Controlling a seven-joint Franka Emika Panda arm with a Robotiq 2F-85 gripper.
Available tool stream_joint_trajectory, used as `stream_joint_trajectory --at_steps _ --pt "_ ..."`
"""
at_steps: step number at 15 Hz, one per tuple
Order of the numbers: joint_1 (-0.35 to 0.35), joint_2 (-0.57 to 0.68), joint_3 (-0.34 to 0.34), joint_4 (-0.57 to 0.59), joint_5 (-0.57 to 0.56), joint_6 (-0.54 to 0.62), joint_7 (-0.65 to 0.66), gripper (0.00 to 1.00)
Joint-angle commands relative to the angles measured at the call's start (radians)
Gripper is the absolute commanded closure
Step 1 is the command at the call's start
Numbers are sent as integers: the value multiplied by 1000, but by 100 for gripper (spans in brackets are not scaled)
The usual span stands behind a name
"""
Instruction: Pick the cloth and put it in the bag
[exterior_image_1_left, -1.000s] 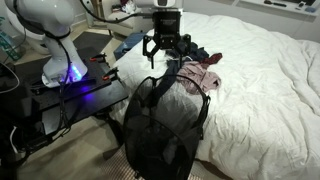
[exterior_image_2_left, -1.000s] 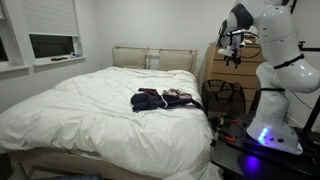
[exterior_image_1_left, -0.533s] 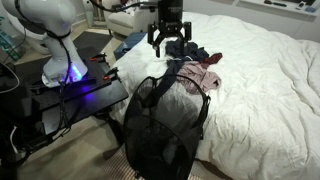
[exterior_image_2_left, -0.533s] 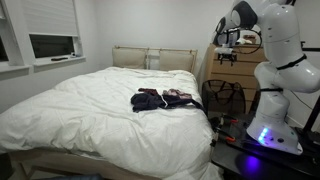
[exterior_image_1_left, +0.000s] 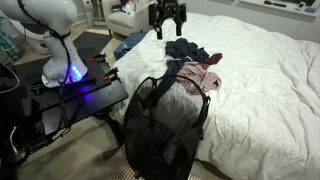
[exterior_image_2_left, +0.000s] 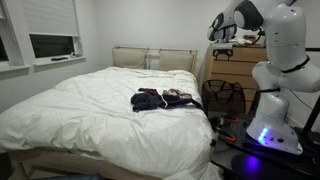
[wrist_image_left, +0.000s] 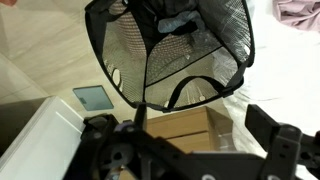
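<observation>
Claw (exterior_image_1_left: 168, 17) hangs high over the side of the bed (exterior_image_1_left: 270, 80), its fingers spread wide with nothing between them. The wrist view shows the same: claw (wrist_image_left: 185, 128) with both dark fingers far apart and empty.

The cloth (exterior_image_1_left: 195, 58) lies as a heap of dark blue and pinkish pieces on the white cover, near the bed's side edge and well below the claw. In an exterior view the cloth (exterior_image_2_left: 160, 99) sits close to the bed edge that faces the robot.

The bag (exterior_image_1_left: 160, 130) stands upright on the floor with its round mouth open, between the bench (exterior_image_1_left: 60, 95) edge that faces the bed and the bed itself. From the wrist, the bag (wrist_image_left: 240, 70) is seen from above. I cannot tell what the dark shapes inside it are.
</observation>
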Motion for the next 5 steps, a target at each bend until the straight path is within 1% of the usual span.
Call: stream_joint_trajectory --at_steps 1,5 --pt "-10 30 6 1 29 -10 -22 0" --pt "-6 39 4 -6 27 -11 -31 0"
